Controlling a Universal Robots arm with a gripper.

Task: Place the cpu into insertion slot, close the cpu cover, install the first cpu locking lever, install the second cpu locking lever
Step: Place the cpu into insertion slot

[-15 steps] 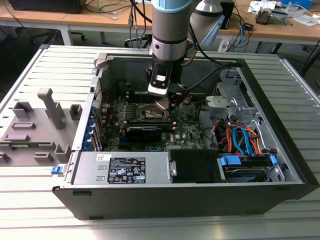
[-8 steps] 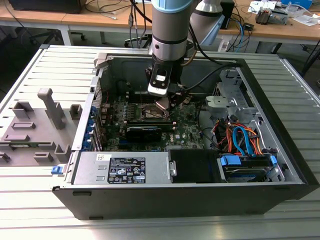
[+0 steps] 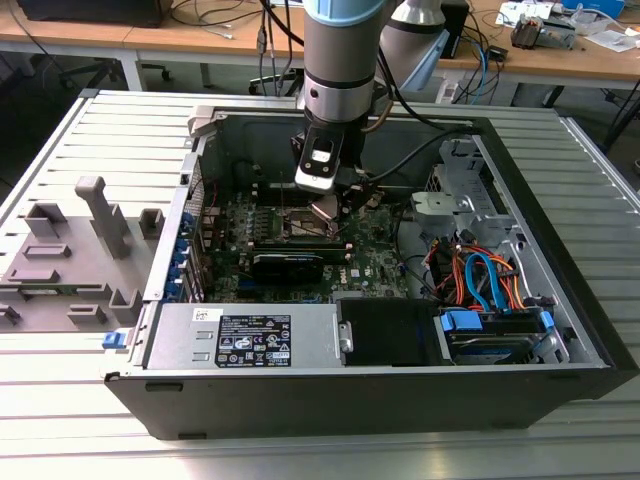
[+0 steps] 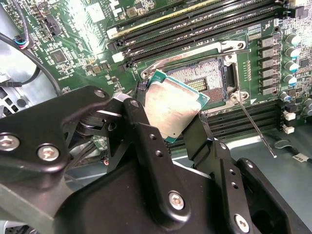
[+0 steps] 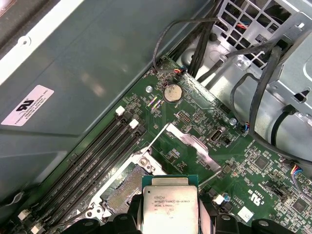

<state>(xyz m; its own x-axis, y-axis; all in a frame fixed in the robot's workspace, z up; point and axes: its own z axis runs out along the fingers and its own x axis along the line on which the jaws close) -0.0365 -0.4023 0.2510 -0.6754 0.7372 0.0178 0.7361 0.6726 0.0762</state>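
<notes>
My gripper [image 3: 333, 205] hangs inside the open computer case, shut on the cpu [image 3: 325, 211]. In the second wrist view the black fingers [image 4: 139, 122] clamp the silvery cpu [image 4: 170, 105] by two opposite edges, and it hangs tilted just above the insertion slot [image 4: 207, 75], apart from it. The slot's contact field lies bare inside its silver rim. In the first wrist view the cpu [image 5: 169, 207] hangs beside the insertion slot [image 5: 124, 187]. The cpu cover [image 5: 192, 144] stands swung open past the slot. A thin locking lever [image 4: 253, 122] sticks out, unlatched.
Long black memory slots [image 4: 195, 22] run beside the socket. A black graphics card [image 3: 288, 262] lies on the near side of it. The power supply [image 3: 250, 335], drive bay and coloured cables [image 3: 480, 275] fill the case's front and the exterior view's right. A grey fixture [image 3: 80, 250] stands outside the case.
</notes>
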